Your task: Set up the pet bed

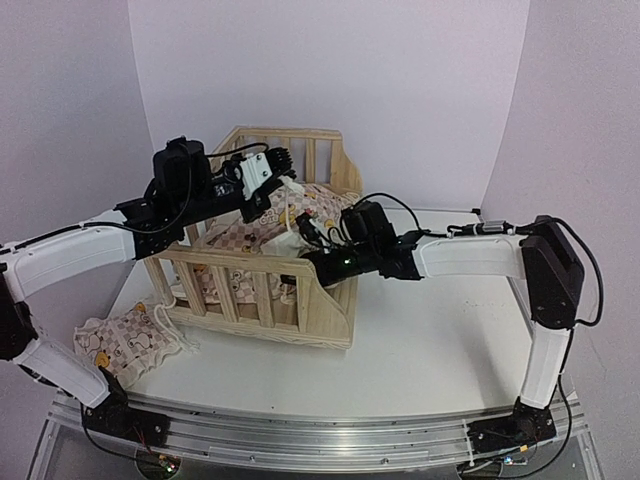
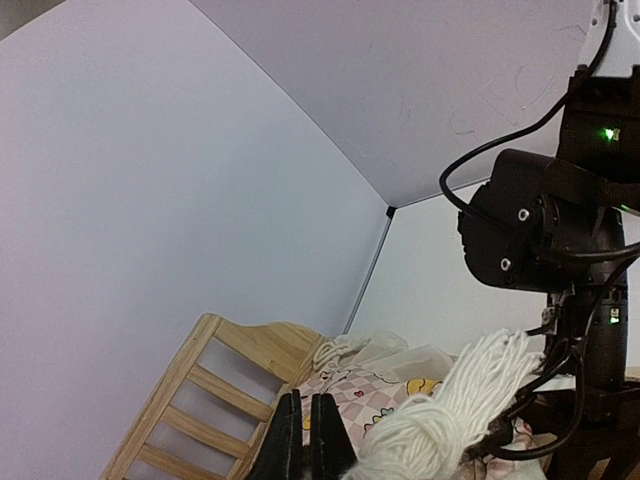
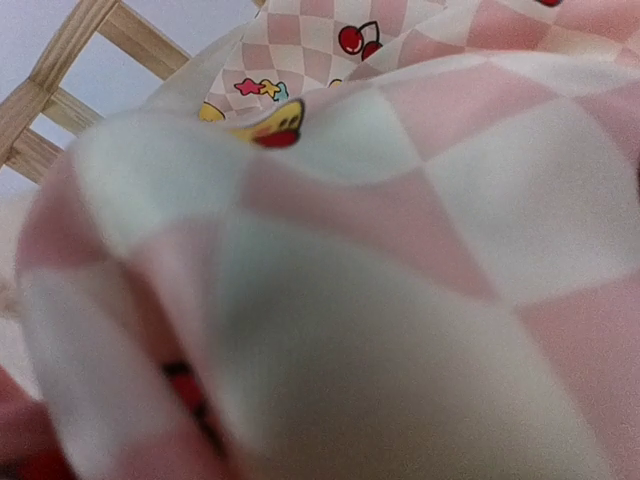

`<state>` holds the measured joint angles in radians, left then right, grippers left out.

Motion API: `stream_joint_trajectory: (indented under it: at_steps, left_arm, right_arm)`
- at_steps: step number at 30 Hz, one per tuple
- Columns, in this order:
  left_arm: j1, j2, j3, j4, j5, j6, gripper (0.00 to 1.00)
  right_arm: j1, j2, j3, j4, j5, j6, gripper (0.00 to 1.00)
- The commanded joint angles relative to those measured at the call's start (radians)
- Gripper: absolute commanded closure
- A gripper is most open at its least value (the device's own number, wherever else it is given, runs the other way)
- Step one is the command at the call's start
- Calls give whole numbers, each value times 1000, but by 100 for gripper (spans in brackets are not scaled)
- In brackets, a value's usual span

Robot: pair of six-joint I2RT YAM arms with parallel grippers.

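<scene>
Frame: the pine pet bed frame (image 1: pixel 250 292) stands upright on the white tabletop (image 1: pixel 430 340) between the two arms, open side up.
Long axis: it appears to run left to right across the tabletop. It sits slightly skewed, right end nearer the arm bases, with one slatted rail facing the robot.
Cushion: the checked cushion (image 1: pixel 335 205) lies inside the frame, humped and bunched rather than flat. Its folds fill the right wrist view.
Loose piece: a second checked pad (image 1: pixel 120 345) lies outside on the tabletop, near the frame's near left corner.
Left hand: the left hand (image 2: pixel 304 412) hangs over the frame with its fingers pressed together. Whether a thin string is nipped between them cannot be told.
Strings: a bundle of white tie strings (image 2: pixel 450 405) runs just beside it toward the right arm.
Right hand: the right hand (image 1: pixel 308 243) is buried in the cushion. Its fingers are half open and closing but hidden, so its hold cannot be told.
Risk, frame: a sideways tug on the fabric could drag or tip the light frame.
Risk, strings: they could snag on a slat or on the right arm's cables.
Risk, arms: they work close together, so a careless lift could make them collide.
</scene>
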<state>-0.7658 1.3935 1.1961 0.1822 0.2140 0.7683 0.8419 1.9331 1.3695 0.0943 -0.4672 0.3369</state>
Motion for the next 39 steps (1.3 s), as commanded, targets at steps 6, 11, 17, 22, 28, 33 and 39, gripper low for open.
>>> stream_joint_trajectory:
  at_steps: [6, 11, 17, 22, 28, 33, 39]
  left_arm:
    - [42, 73, 19, 104, 23, -33, 100]
    - [43, 75, 27, 76, 32, -38, 100]
    - [46, 70, 25, 60, 53, -54, 100]
    - [46, 70, 26, 50, 70, -60, 100]
    - [46, 64, 28, 23, 85, -82, 100]
    - [46, 62, 25, 17, 88, -84, 100]
    - [45, 60, 16, 24, 96, -86, 100]
  right_arm:
    - [10, 80, 35, 99, -30, 31, 68]
    - [5, 98, 62, 97, -102, 53, 94]
    - [-68, 92, 94, 98, -514, 235, 100]
    - [-70, 49, 103, 96, -684, 267, 100]
    - [-29, 73, 126, 100, -701, 306, 100]
    - [20, 92, 115, 227, -697, 416, 100]
    - [19, 113, 21, 212, -630, 394, 100]
